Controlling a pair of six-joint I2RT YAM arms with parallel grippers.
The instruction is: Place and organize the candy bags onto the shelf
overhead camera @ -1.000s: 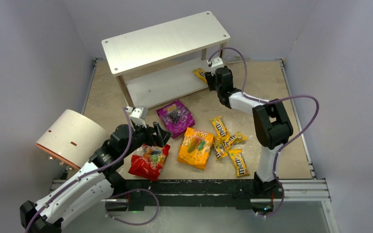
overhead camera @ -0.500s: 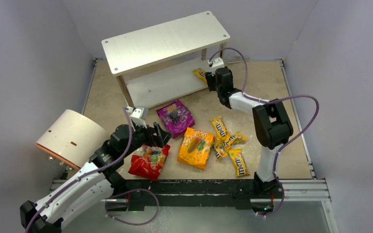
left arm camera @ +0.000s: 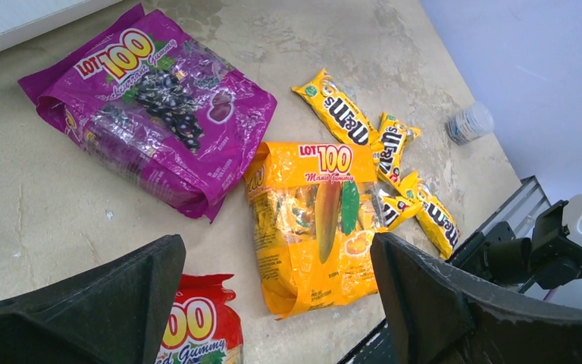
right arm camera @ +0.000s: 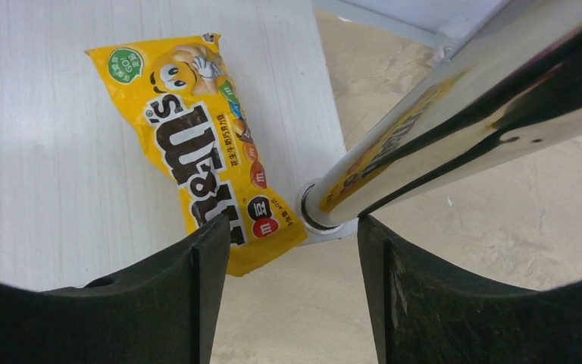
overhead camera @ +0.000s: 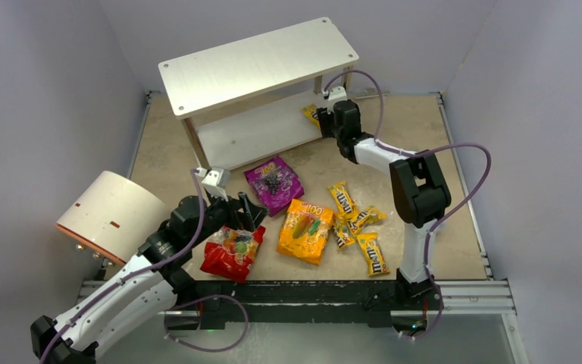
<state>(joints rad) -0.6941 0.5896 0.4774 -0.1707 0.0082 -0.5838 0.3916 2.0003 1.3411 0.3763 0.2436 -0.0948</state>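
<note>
1. right claw (overhead camera: 324, 121) open, empty, at the shelf (overhead camera: 258, 64); left claw (overhead camera: 242, 212) spread wide above the red pouch (overhead camera: 233, 252) on the desk (overhead camera: 439, 152).
2. purple pouch (left arm camera: 151, 114) and orange pouch (left arm camera: 318, 227): glossy, soft, likely slippery; pinch a sealed edge.
3. yellow packet (right arm camera: 197, 144), light and limp, lies on the lower board (right arm camera: 45, 114), one corner overhanging.

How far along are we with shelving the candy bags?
Done: one M&M's packet lies on the shelf's lower board. In hand: nothing; the right claw stands open around that packet's end, the left claw open by the red bag. Left: the red bag, purple bag, orange bag and four small packets on the table.
</note>
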